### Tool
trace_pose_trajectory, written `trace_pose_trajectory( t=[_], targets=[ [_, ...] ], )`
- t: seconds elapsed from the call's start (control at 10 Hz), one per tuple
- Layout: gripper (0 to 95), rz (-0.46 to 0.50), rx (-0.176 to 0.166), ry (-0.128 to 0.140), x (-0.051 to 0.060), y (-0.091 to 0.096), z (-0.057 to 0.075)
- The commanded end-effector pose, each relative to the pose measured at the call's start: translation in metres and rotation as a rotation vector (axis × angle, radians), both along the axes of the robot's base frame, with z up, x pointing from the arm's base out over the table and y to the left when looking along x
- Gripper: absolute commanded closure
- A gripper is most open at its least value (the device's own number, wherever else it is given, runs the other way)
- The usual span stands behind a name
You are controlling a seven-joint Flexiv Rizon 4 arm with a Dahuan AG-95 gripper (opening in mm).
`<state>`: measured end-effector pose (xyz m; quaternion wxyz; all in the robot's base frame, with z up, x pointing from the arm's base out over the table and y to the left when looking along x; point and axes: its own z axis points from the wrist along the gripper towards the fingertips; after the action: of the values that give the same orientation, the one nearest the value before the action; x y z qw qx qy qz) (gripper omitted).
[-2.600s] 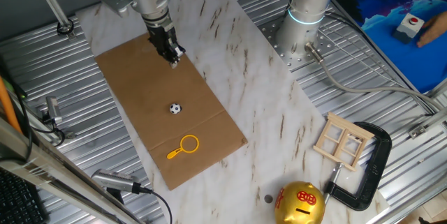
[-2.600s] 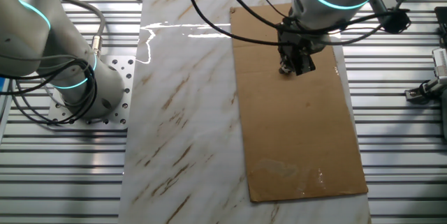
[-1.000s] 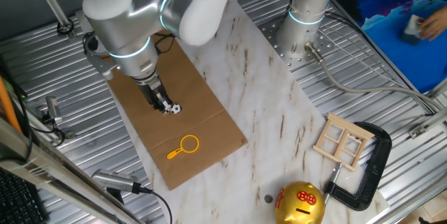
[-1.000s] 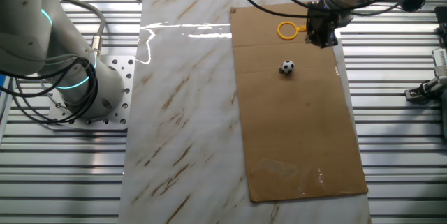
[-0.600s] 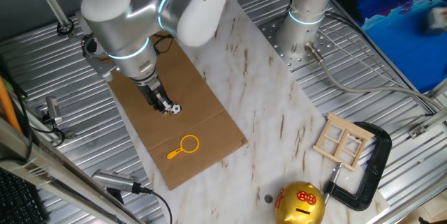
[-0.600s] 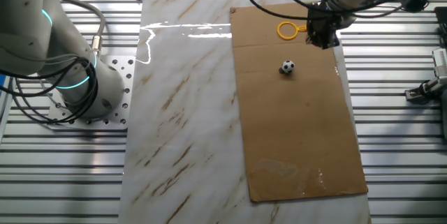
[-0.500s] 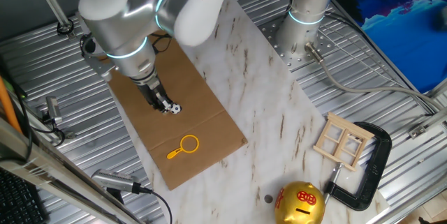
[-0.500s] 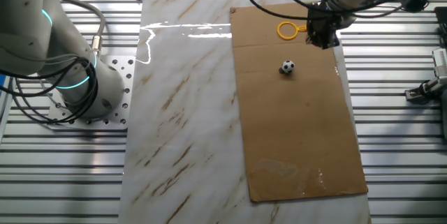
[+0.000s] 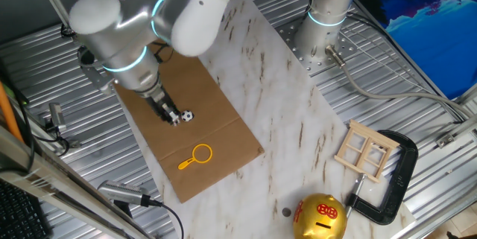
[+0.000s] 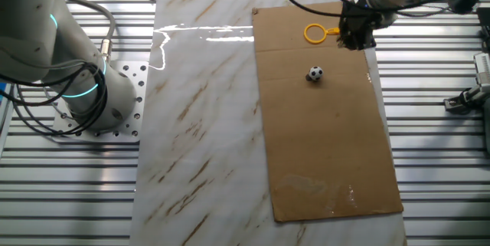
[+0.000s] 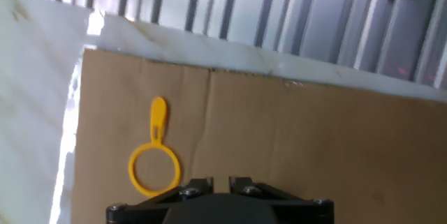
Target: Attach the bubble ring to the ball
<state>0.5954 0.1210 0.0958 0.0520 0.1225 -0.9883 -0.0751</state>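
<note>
The yellow-orange bubble ring (image 9: 186, 164) lies flat on the brown cardboard sheet (image 9: 216, 109), near its front end. The small black-and-white ball (image 9: 188, 115) sits mid-sheet, apart from the ring. My gripper (image 9: 173, 118) hangs low just left of the ball, fingers close together and holding nothing. In the other fixed view the gripper (image 10: 354, 39) is right beside the ring's handle, with the ring (image 10: 305, 33) to its left and the ball (image 10: 315, 73) below. In the hand view the ring (image 11: 158, 116) lies ahead and left of my gripper (image 11: 222, 182); the ball is out of view there.
A gold round piggy bank (image 9: 320, 217) stands at the front. A small wooden window frame (image 9: 367, 150) and a black C-clamp (image 9: 402, 176) lie at the right. A second arm's base (image 9: 328, 23) stands at the back. White marble board (image 9: 283, 112) under the cardboard.
My arm swung from the far end of the cardboard down to beside the ball. In the last half second it shifted slightly further. Ring and ball have not moved.
</note>
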Motion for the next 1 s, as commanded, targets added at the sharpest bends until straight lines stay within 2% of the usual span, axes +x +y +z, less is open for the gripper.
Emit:
trace_pose_trajectory(
  t=[0.1,0.5,0.7,0.8,1.0],
  targets=[
    [76.0,-0.07,0.009,-0.056,0.022,0.024,-0.014],
    [76.0,-0.115,0.011,-0.063,0.035,0.042,-0.027],
    [76.0,-0.116,0.009,-0.064,0.043,0.058,-0.036],
    [76.0,-0.107,0.008,-0.065,0.045,0.063,-0.04],
    [76.0,-0.085,0.013,-0.068,0.043,0.069,-0.046]
  ],
)
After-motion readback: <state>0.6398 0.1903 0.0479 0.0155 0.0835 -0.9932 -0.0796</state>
